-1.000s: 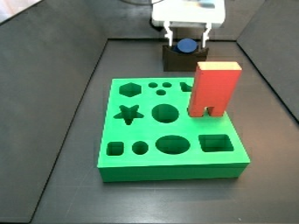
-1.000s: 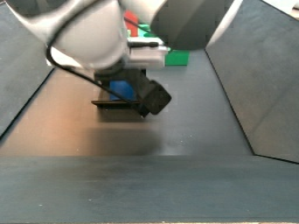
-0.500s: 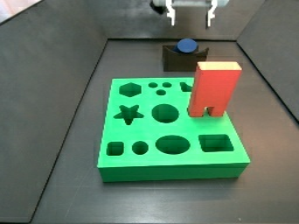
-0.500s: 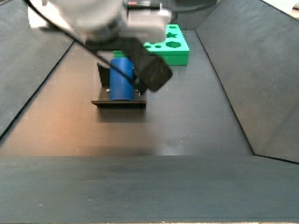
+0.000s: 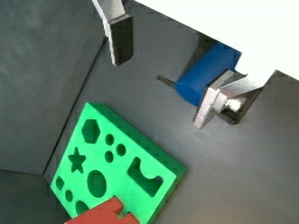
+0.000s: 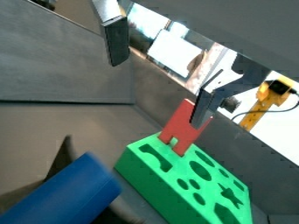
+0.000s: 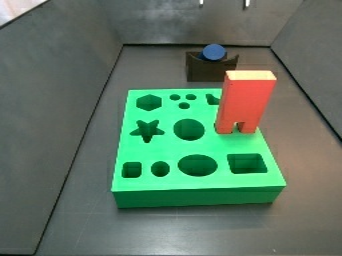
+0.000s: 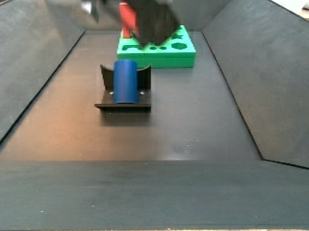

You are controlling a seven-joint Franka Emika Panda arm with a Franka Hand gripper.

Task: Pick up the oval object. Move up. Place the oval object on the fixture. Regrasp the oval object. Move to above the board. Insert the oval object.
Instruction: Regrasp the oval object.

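The dark-blue oval object (image 8: 126, 79) lies lengthwise in the notch of the dark fixture (image 8: 123, 105). In a side view I see only its round end (image 7: 211, 52) on top of the fixture (image 7: 203, 70), behind the green board (image 7: 194, 150). My gripper (image 5: 166, 68) is open and empty, well above the oval object (image 5: 211, 72), which shows below beside one finger. In a side view only the fingertips (image 7: 201, 3) show at the top edge. In a side view the gripper (image 8: 143, 18) is a blur high over the board (image 8: 163, 52).
A tall red rectangular block (image 7: 245, 100) stands in a slot on the board's right side; it also shows in both wrist views (image 6: 181, 127) (image 5: 100, 214). Dark sloping walls (image 7: 80, 90) enclose the black floor (image 8: 157, 153).
The gripper has let go of the oval object, left it on the fixture and risen straight up, almost out of a side view.
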